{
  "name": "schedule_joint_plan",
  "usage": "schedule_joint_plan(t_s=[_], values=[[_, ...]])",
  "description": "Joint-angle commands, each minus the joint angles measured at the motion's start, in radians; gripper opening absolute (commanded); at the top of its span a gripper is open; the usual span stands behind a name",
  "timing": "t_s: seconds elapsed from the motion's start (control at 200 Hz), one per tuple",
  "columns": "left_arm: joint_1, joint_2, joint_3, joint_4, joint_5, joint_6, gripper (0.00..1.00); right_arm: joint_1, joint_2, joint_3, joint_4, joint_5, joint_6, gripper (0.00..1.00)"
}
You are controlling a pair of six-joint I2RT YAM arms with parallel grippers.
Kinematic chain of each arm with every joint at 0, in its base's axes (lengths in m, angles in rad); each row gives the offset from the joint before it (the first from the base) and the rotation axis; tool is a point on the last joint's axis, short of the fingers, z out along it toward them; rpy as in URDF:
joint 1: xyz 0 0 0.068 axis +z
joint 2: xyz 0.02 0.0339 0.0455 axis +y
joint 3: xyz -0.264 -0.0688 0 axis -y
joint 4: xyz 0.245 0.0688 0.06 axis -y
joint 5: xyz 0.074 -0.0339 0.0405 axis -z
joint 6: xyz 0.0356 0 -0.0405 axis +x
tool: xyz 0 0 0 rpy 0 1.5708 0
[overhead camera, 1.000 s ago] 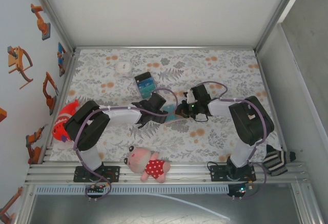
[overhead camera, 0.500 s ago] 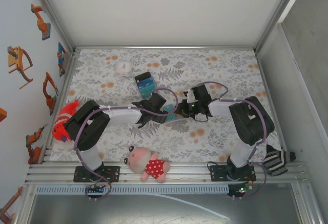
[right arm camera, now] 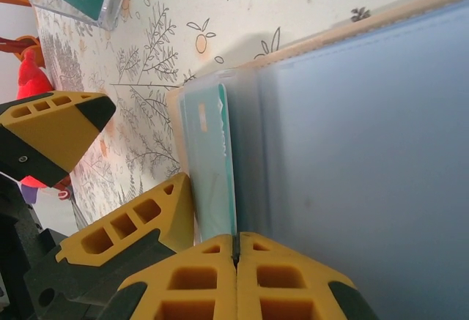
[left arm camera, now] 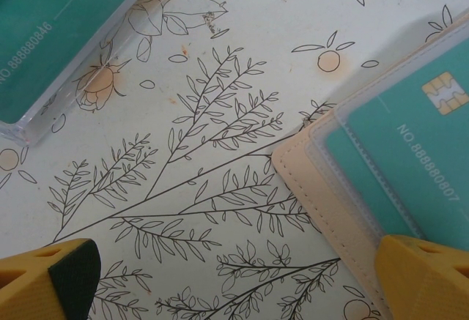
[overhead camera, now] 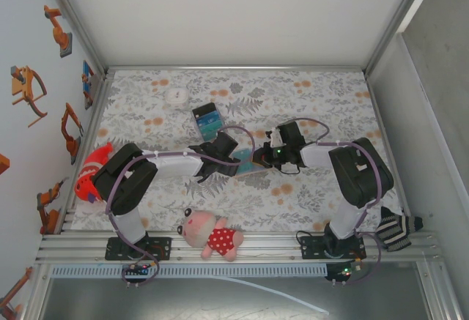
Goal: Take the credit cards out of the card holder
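Observation:
The tan leather card holder [left arm camera: 315, 188] lies open on the floral cloth, a teal credit card [left arm camera: 410, 151] showing in its clear sleeve. From above, the card holder [overhead camera: 249, 170] sits between both arms. My left gripper [left arm camera: 238, 291] hovers low and open beside its left edge, one yellow finger resting over the tan border. My right gripper [right arm camera: 236, 245] is shut on the thin edge of a teal credit card [right arm camera: 212, 166], which stands upright against the blue-grey inner face [right arm camera: 366, 151]. The left gripper's fingers [right arm camera: 139, 225] sit just beside that card.
A clear case of teal cards [left arm camera: 58, 27] lies on the cloth beyond the holder. A white disc [overhead camera: 176, 96] sits further back. A plush pig [overhead camera: 212, 236], a red toy [overhead camera: 91, 173] and a striped sock [overhead camera: 399, 228] lie near the front edge.
My right gripper has shifted slightly to the right while staying pinched, and more teal shows at the holder. The left arm has not moved.

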State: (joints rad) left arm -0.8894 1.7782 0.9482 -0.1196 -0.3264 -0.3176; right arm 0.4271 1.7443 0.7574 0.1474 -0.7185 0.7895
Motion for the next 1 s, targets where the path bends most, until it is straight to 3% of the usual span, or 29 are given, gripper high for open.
schedule_joint_plan(t_s=[0.0, 0.606, 0.997], values=[[-0.005, 0.018, 0.010, -0.041, 0.000, 0.022, 0.97, -0.010, -0.032, -0.012, 0.012, -0.006, -0.006, 0.03], [0.004, -0.045, 0.033, 0.068, 0.022, 0.005, 0.97, -0.014, -0.017, -0.006, -0.019, -0.018, -0.055, 0.03], [0.010, 0.019, 0.063, 0.060, 0.070, 0.012, 0.97, -0.013, -0.026, -0.018, -0.009, -0.016, -0.049, 0.03]])
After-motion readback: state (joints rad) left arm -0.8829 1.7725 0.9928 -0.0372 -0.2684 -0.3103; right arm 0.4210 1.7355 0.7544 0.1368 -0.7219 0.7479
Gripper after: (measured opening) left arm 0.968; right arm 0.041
